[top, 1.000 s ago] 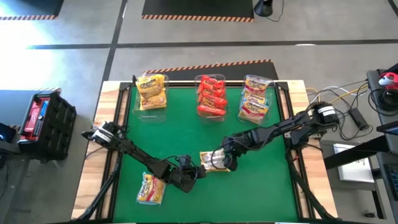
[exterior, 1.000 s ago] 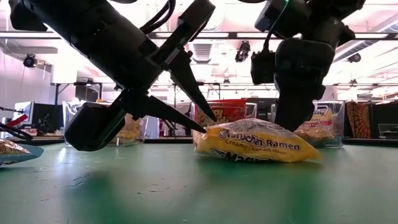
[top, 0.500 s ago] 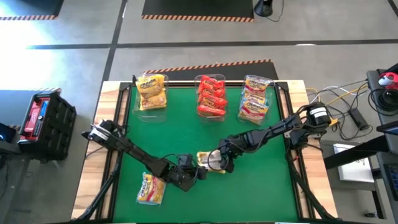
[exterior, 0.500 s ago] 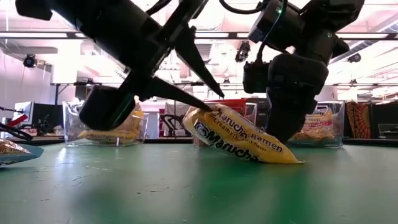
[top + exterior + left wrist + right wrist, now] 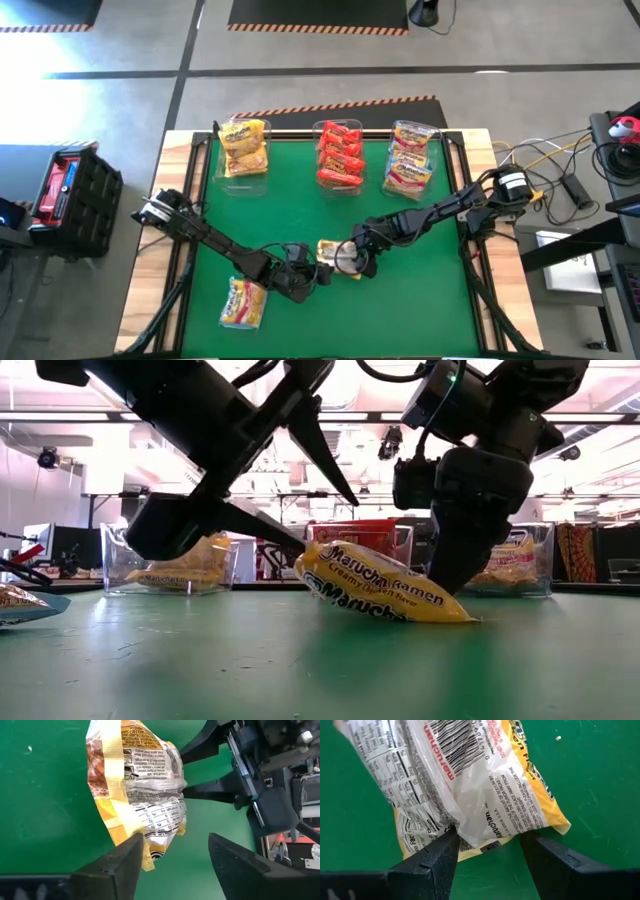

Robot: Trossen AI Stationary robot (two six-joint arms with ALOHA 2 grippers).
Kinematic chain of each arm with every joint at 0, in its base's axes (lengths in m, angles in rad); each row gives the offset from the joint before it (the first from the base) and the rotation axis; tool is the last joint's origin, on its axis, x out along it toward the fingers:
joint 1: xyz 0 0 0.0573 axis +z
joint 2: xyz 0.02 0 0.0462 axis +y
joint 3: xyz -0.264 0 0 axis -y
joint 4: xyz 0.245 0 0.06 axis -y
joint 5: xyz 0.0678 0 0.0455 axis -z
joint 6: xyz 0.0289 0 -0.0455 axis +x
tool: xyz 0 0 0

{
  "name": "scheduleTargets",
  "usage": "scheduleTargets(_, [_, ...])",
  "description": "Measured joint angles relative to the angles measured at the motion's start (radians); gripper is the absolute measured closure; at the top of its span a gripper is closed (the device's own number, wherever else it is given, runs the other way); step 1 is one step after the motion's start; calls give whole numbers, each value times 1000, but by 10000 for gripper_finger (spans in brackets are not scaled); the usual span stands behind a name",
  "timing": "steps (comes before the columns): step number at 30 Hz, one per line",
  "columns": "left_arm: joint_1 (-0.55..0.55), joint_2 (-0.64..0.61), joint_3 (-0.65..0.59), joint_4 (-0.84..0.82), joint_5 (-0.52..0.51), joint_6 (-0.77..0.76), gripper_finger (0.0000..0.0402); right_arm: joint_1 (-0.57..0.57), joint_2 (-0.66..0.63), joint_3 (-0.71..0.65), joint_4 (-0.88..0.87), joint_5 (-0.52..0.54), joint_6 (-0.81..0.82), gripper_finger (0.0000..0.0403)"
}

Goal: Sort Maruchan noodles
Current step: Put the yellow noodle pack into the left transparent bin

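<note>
The right gripper (image 5: 352, 262) grasps a yellow "Maruchan Ramen" packet (image 5: 380, 584), tilted near mid-table; the left gripper (image 5: 300, 490) has released it. Three clear bins (image 5: 245, 165) hold sorted packets.

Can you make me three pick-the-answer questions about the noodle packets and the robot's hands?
1. Where is the yellow packet that both hands reach for?
A. in a bin
B. on the green mat, near the middle
C. on the floor

2. How many clear bins stand along the far edge?
A. three
B. one
C. five

3. How is the left hand now?
A. shut on the packet
B. out of sight
C. open beside the packet

Answers:
1 B: the high view shows it on the mat between the two hands.
2 A: yellow, red and pale packets fill three bins.
3 C: its fingers stand apart, while the right hand holds the packet's other end.
</note>
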Motion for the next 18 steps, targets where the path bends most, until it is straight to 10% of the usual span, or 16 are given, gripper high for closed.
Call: scheduleTargets(18, [12,-36,0,-158,13,-32,159,0,2,-35,25,16,-5,195])
